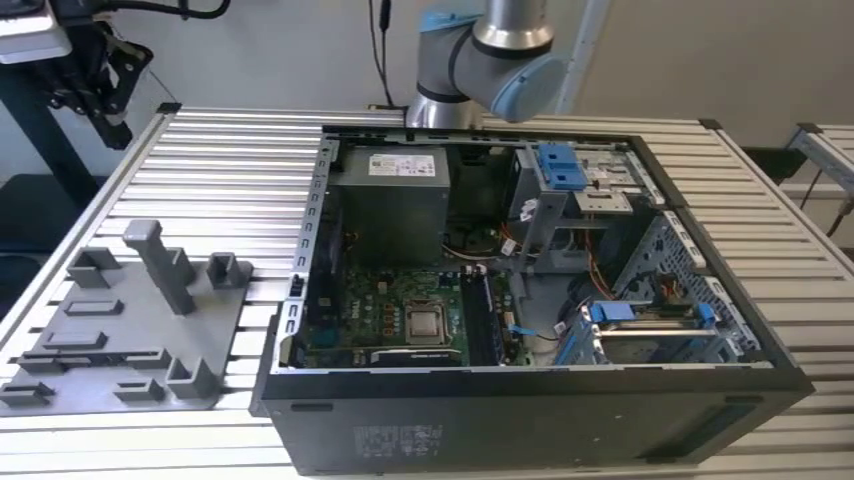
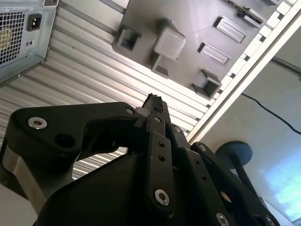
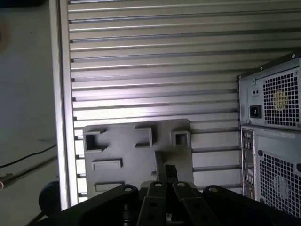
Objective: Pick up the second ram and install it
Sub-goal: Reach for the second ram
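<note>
Bearing a white label (image 1: 407, 162) on its upper side, the power supply (image 1: 400, 205) sits in a far corner of the open computer case (image 1: 534, 405); the print on it is too small to read. A patch of pale print (image 1: 400, 438) is on the dark outer wall of the case, and it is also not readable. In the first wrist view the back of the case, with a power socket (image 3: 255, 111) and vent grilles, stands to one side of the claw (image 3: 164, 173).

In both wrist views the black fingers (image 2: 157, 141) of the claw lie together with no gap at the tips, and I cannot see anything gripped between them. The claw hangs above the grey plastic tray (image 3: 136, 157), over its upright post (image 2: 167, 40). The second ram (image 2: 244, 13) is a thin dark strip lying at the tray's edge farthest from the claw, beyond the post and well apart from the tips.

The counter (image 3: 150, 70) under the tray and the case is made of long silver ribbed profiles that shine in the light. Beyond its edge is a pale floor (image 3: 28, 94), with a black cable (image 2: 268, 110) across it and a round dark foot (image 2: 237, 153). In the exterior view the arm (image 1: 487, 55), grey with blue caps, rises behind the case in front of a white wall (image 1: 267, 50). A black stand (image 1: 80, 80) is at the exterior view's left.
</note>
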`<state>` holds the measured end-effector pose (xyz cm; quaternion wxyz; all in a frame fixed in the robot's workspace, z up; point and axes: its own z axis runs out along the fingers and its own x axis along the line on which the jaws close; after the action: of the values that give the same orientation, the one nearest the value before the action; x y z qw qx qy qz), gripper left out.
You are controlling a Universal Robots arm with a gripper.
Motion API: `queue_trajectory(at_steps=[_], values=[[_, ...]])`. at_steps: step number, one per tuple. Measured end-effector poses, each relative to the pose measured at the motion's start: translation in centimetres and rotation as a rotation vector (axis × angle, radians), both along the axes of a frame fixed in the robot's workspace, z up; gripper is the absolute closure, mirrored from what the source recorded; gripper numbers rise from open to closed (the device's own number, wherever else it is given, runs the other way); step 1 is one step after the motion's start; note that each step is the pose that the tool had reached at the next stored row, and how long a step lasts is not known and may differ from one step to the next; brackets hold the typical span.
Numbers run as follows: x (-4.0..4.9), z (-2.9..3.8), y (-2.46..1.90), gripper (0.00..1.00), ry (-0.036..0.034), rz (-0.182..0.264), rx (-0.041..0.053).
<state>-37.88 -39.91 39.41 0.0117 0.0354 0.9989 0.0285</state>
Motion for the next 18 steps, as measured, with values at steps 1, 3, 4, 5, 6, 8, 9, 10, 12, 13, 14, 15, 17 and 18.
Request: queue_trajectory(at_steps=[1,3,4,5,6,8,9,10,12,13,14,15,17,18], values=[[-0.34,0.00,0.00,0.89,0.0000,0.000,0.0001],[-1.08,0.00,-0.01,0.89,-0.0001,0.000,0.0005],[-1.49,0.00,-0.02,0.89,0.0000,0.000,0.0007],[-1.89,0.00,-0.02,0.89,0.0000,0.000,0.0010],[-2.24,0.00,-0.02,0.89,-0.0001,0.000,0.0012],[-2.73,0.00,-0.02,0.89,0.0000,0.000,0.0014],[-3.00,0.00,-0.02,0.89,0.0000,0.000,0.0016],[-3.37,0.00,-0.02,0.89,-0.0001,0.000,0.0019],[-3.83,0.00,-0.02,0.89,0.0000,0.000,0.0021],[-3.83,-0.01,-0.03,0.89,0.0000,0.000,0.0021],[-3.84,-0.01,-0.03,0.89,-0.0001,0.000,0.0021],[-3.84,0.00,-0.03,0.89,0.0000,0.000,0.0021],[-3.86,-0.02,-0.10,0.89,0.0001,0.000,0.0021],[-3.87,-0.03,-0.21,0.89,0.0002,0.000,0.0021]])
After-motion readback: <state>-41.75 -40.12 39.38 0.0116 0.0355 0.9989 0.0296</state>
